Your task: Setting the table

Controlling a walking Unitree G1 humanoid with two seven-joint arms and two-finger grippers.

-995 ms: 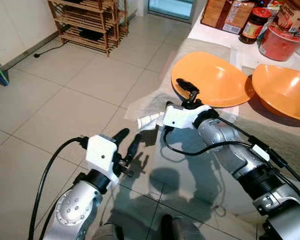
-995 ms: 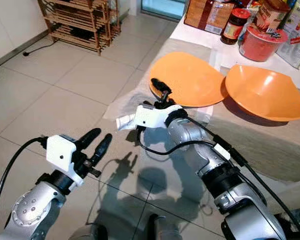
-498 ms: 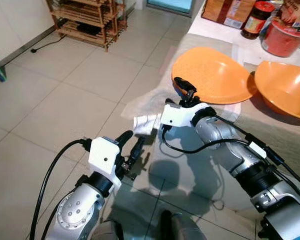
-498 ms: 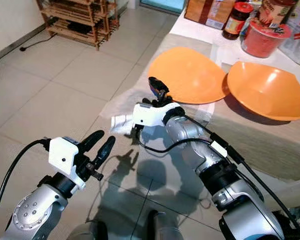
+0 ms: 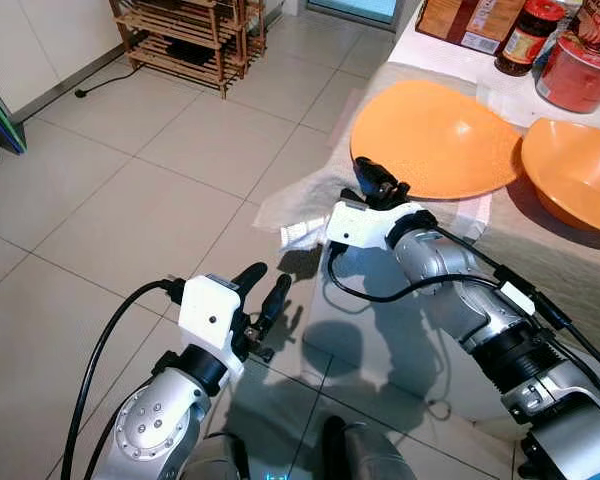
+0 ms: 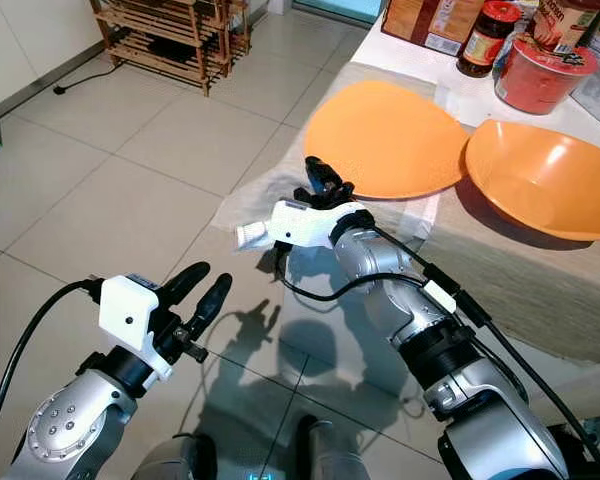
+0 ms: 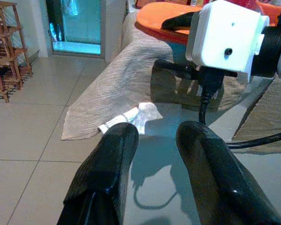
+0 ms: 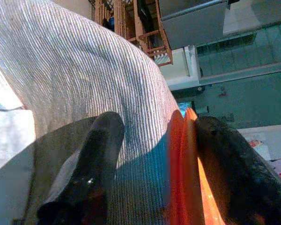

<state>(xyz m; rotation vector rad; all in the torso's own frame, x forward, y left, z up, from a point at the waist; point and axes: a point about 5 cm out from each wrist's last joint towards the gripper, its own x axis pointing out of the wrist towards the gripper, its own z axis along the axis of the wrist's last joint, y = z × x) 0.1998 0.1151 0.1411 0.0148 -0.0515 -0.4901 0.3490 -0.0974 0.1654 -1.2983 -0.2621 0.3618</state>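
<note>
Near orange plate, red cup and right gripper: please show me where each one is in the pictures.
near orange plate [image 5: 435, 140], left eye view, centre of its surface.
red cup [image 6: 540, 78], right eye view, its side wall.
right gripper [image 5: 375, 183], left eye view, between its fingertips.

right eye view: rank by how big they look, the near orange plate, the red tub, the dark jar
1. near orange plate, by far the largest
2. red tub
3. dark jar, smallest

The tub and jar sit farther back on the table, so their true sizes are less sure than how they look.

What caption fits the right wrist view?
Right tool open astride the orange plate rim, above the striped tablecloth.
</note>
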